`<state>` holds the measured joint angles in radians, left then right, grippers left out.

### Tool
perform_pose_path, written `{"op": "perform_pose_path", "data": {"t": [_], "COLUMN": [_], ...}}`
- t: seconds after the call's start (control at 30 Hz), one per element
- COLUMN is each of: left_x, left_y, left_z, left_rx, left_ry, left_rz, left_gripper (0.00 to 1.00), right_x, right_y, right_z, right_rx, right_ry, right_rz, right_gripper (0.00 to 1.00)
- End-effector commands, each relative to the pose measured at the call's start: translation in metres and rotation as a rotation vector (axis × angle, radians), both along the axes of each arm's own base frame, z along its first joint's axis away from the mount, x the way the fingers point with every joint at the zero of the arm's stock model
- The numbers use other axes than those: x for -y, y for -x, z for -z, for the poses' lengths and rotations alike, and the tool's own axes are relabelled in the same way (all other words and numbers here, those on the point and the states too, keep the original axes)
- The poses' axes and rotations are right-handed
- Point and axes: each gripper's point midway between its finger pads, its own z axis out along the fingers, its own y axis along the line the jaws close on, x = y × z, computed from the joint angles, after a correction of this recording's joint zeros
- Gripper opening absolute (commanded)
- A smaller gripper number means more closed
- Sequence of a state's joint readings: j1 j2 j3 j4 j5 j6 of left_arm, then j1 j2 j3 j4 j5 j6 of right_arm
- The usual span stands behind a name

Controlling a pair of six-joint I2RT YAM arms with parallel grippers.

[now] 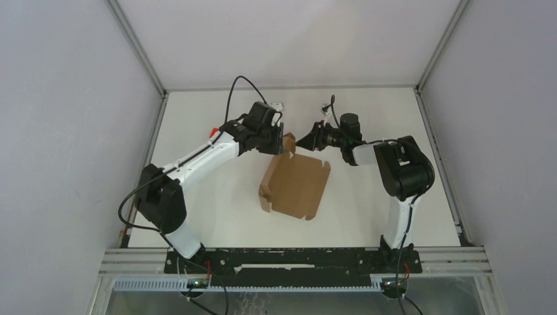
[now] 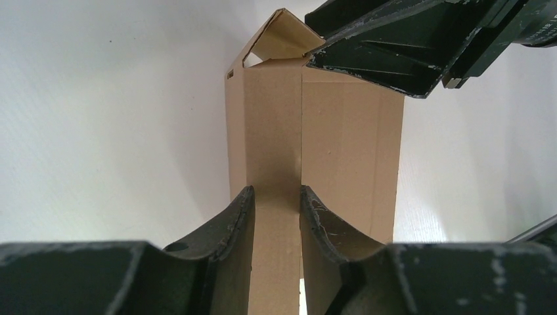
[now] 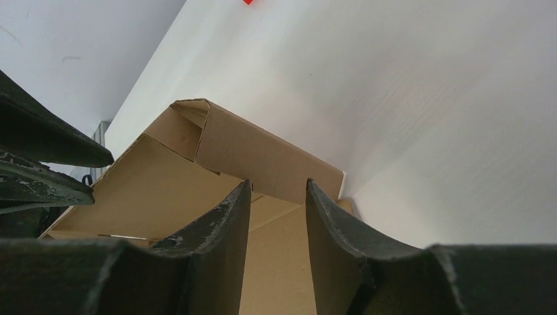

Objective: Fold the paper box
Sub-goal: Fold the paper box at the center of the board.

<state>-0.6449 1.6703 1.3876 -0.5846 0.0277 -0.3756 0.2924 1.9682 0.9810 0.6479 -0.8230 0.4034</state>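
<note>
**While one side wall stands, most of the folding is left**

Though the box (image 1: 299, 187) has begun to take shape, it reads as an early stage. It lies near the middle of the tabletop (image 1: 223, 210), its big base panel flat. The left side wall is raised, with a small tab tucked in at its corner. The near and right edges lie flat, with no lid folded over.

Both arms meet at the far end. The left tool (image 2: 274, 190) has its jaws part-way apart, straddling a strip of cardboard that fills the gap between them. Whether it is pinching that strip or only hovering over it I cannot tell. The right tool (image 3: 278, 184) has its jaws apart with nothing between them, its tips at the raised wall's corner.

By my judgement, what remains is to lock the left wall, raise the other walls, tuck the tabs and close the lid.
</note>
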Motion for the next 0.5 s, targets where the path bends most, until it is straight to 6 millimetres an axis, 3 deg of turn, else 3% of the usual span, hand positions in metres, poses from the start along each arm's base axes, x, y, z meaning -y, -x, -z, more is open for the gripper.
{"op": "perform_pose_path", "data": {"t": [0.0, 0.2, 0.47], "left_x": [-0.023, -0.023, -0.022], "left_y": [0.02, 0.02, 0.021], "left_z": [0.046, 0.051, 0.055], "left_rx": [-0.124, -0.128, -0.132], "left_ry": [-0.179, -0.212, -0.253], "left_rz": [0.012, 0.015, 0.018], "left_gripper": [0.33, 0.33, 0.33], "right_x": [0.001, 0.009, 0.005], "right_y": [-0.011, -0.015, -0.026], "right_z": [-0.021, -0.032, -0.031], "right_rx": [0.059, 0.001, -0.047], "right_ry": [-0.066, -0.149, -0.152], "right_rz": [-0.025, -0.041, -0.07], "right_gripper": [0.45, 0.45, 0.45]}}
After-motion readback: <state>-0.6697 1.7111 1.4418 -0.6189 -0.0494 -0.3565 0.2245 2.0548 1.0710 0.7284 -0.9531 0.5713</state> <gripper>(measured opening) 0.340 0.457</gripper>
